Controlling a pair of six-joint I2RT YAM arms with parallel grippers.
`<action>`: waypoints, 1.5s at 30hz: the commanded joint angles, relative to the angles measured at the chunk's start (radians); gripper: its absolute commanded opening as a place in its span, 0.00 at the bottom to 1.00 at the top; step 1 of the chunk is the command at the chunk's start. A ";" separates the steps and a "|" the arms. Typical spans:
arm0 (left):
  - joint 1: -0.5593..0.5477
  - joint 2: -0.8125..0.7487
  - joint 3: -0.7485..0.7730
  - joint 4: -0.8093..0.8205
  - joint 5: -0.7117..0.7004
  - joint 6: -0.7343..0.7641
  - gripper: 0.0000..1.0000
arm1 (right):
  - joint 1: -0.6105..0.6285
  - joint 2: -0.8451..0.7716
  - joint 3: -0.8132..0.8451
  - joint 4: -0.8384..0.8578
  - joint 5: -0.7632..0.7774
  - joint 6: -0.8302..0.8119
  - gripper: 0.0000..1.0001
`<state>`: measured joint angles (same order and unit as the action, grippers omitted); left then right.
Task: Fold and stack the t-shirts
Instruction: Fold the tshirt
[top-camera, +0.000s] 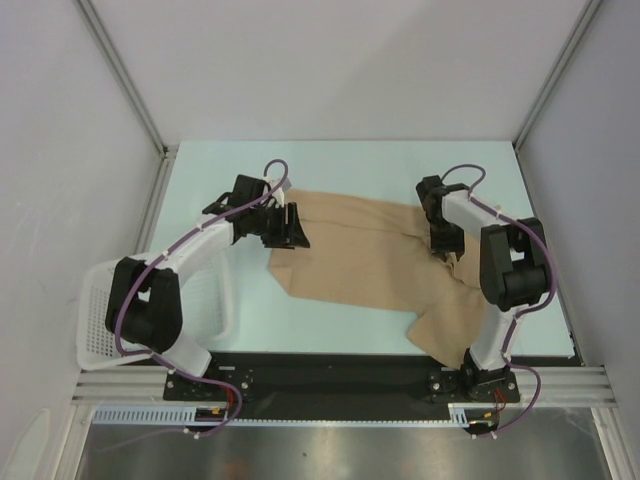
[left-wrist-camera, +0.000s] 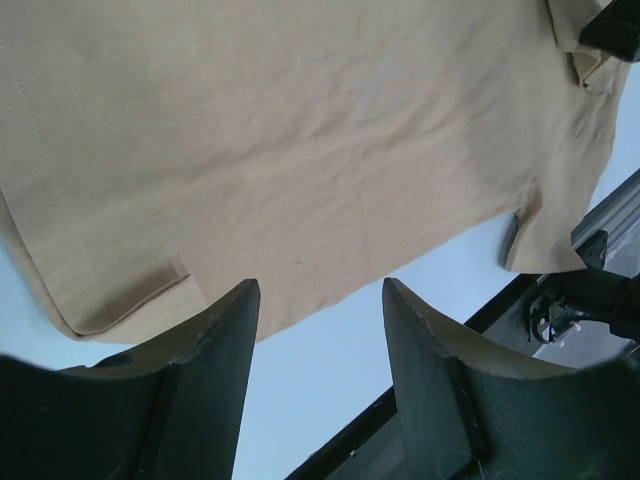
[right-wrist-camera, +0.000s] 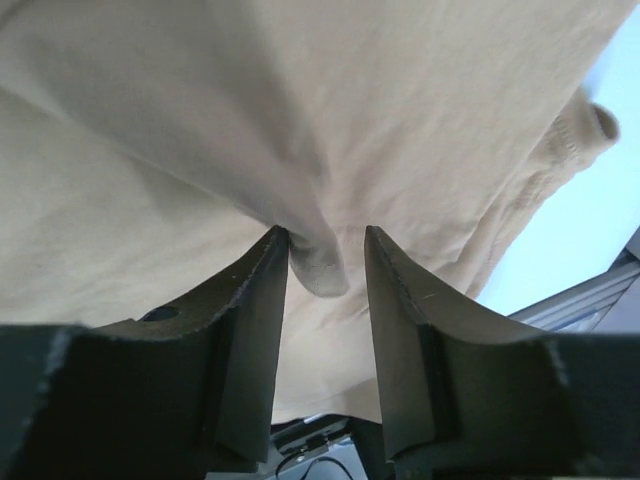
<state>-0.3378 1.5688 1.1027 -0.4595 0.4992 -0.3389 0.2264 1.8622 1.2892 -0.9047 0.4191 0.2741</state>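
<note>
Straddling a t-shirt (top-camera: 360, 262) fold, the right gripper (right-wrist-camera: 325, 236) stands half-open; left gripper (left-wrist-camera: 320, 286) hovers open, empty.

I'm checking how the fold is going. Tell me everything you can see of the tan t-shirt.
The t-shirt is plain tan soft cloth, no print, with a stitched hem and ribbed collar. It lies spread but wrinkled on the pale table, one part trailing toward the near edge by the right arm's base. A pucker of cloth rises between the fingers of the right hand; whether it is pinched is unclear. The open left hand is at its edge, holding nothing.
</note>
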 joint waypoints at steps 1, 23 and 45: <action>0.006 -0.041 0.014 -0.005 -0.001 0.020 0.58 | -0.044 0.029 0.102 0.009 0.069 -0.039 0.41; 0.006 -0.032 0.019 0.004 0.036 0.018 0.58 | 0.036 -0.140 -0.043 0.059 -0.241 0.019 0.15; 0.011 -0.056 0.009 -0.027 0.022 0.046 0.58 | -0.053 0.040 -0.005 0.144 -0.126 -0.052 0.29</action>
<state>-0.3367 1.5501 1.0969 -0.4854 0.5049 -0.3199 0.1696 1.8790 1.2453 -0.7799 0.2672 0.2401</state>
